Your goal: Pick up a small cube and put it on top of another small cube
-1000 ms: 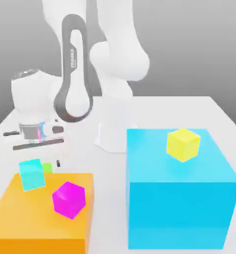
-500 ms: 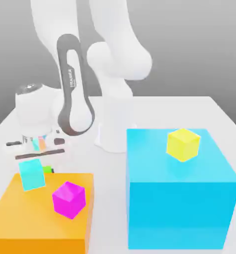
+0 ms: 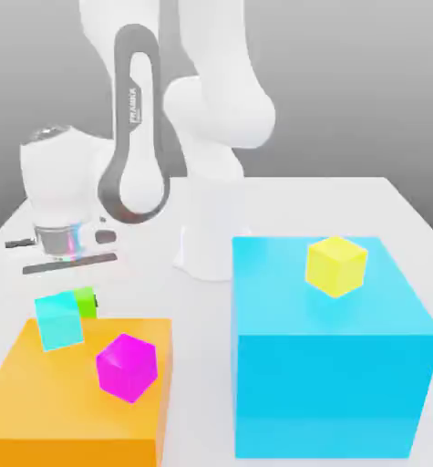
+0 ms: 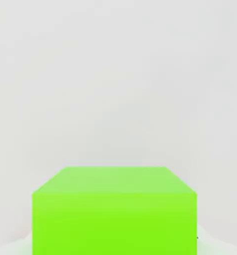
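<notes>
The small cube [image 3: 87,302] is a tiny bright green block, plain on every face and with no marking, the smallest of the cubes in the scene. In the hand view it [image 4: 114,211] sits close under the camera, showing a lighter top face and a saturated front face with crisp edges, against the white table [image 4: 115,74]. In the exterior view it peeks out just behind the cyan cube [image 3: 59,320], above the back edge of the large orange block [image 3: 74,401], and appears slightly off the table surface.

The gripper [image 3: 85,290] is pinching the small cube, its fingers pressed in on the cube's sides below the white hand.

A second ago the green cube sat lower, more hidden behind the cyan cube, with the fingers spread around it. Since then the fingers have closed in, and the hand has dipped and come back up, with the green cube now a little higher and more exposed.

The magenta cube [image 3: 126,367] rests on the orange block, and the yellow cube [image 3: 335,265] sits on the large cyan block [image 3: 329,365] at the exterior view's right; none of these has shifted.
</notes>
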`<state>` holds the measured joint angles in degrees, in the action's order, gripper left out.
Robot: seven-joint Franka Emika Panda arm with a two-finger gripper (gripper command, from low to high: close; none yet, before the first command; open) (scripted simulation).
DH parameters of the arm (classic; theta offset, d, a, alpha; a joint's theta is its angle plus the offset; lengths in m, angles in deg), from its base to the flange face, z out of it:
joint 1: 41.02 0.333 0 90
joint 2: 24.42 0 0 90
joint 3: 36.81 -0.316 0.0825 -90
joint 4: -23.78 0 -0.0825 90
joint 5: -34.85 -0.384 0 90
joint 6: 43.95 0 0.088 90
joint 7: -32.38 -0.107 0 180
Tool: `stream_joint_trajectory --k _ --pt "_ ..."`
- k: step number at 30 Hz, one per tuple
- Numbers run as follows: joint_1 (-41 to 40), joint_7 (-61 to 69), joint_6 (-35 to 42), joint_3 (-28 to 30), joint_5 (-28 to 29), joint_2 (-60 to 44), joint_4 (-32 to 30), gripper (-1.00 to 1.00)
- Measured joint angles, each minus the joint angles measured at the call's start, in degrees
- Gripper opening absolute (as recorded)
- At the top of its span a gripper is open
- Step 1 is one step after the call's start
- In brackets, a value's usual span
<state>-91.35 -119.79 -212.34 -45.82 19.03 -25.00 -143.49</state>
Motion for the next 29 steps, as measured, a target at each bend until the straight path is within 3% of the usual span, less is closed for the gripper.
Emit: stream_joint_trajectory --k 5,15,19,25,26,29 --pt "-3.9 -7.7 3.1 -0.6 11.0 3.9 -1.2 -1.0" --pt "1.0 9.0 23.4 0.5 7.7 13.0 10.5 -1.0" --pt "3.9 10.4 32.2 -2.3 9.6 16.6 15.6 -1.0" --pt "3.9 8.0 23.7 -4.3 12.7 9.3 14.1 -1.0" --pt "3.9 7.9 22.6 -4.4 12.8 8.5 13.8 1.0" --pt "3.9 7.9 22.6 -4.4 12.8 8.5 13.8 1.0"
